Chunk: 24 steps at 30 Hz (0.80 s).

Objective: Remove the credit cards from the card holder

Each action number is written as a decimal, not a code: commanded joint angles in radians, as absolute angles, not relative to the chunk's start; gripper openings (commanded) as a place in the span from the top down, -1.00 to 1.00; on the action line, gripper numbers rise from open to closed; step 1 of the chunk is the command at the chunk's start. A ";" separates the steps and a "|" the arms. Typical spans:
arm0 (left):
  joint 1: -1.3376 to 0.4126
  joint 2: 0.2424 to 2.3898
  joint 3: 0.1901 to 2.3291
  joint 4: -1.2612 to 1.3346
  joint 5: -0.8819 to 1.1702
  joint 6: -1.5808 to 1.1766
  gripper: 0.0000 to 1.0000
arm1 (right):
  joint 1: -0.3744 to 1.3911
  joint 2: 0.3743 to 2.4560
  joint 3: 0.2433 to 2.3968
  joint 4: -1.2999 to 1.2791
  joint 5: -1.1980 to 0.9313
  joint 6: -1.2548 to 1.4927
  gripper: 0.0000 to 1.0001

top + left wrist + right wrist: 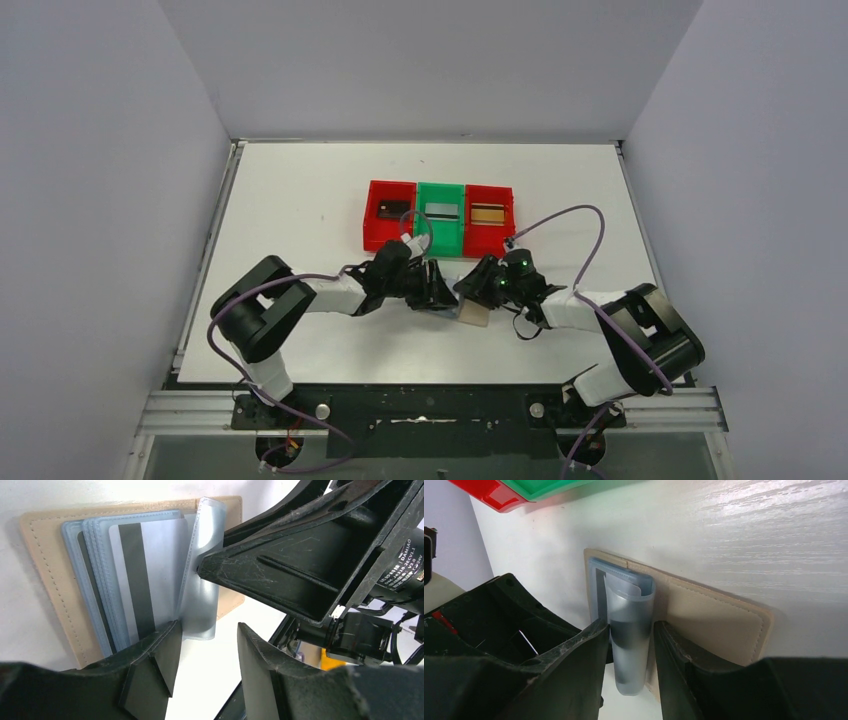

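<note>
1. The left gripper (207, 635) has its fingers part-way apart with white table (300, 200) showing between them, at the card holder's edge.
2. The card holder (50, 580) lies open and flat between both grippers, a silver-grey card (160, 565) tucked in its sleeves.
3. The right gripper (630, 624) pinches one clear sleeve (629, 605), bent up off the holder.
4. Across a strip of table, a red bin (378, 235), a green bin (441, 243) and another red bin (490, 243) touch in a row, a card in each.

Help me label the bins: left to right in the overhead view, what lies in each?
Dark card in the left red bin → silver-grey card in the green bin → gold-brown card in the right red bin.
</note>
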<state>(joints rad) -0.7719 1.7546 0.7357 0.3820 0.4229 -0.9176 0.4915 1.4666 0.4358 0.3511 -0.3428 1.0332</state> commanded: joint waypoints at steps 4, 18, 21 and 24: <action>-0.775 1.714 0.753 0.387 0.341 -0.916 -0.01 | 0.477 1.437 0.434 0.397 -0.345 1.025 0.21; -0.773 1.749 0.801 0.343 0.368 -0.869 -0.07 | 0.470 1.431 0.425 0.385 -0.326 1.039 0.30; -0.772 1.754 0.781 0.424 0.450 -0.874 0.00 | 0.466 1.434 0.420 0.405 -0.338 1.043 0.28; -0.772 1.773 0.780 0.468 0.529 -0.892 0.08 | 0.464 1.436 0.423 0.414 -0.348 1.045 0.24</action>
<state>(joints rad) -0.7746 1.7512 0.7704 0.3519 0.3962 -0.8936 0.4721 1.4639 0.4271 0.3519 -0.3477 1.0397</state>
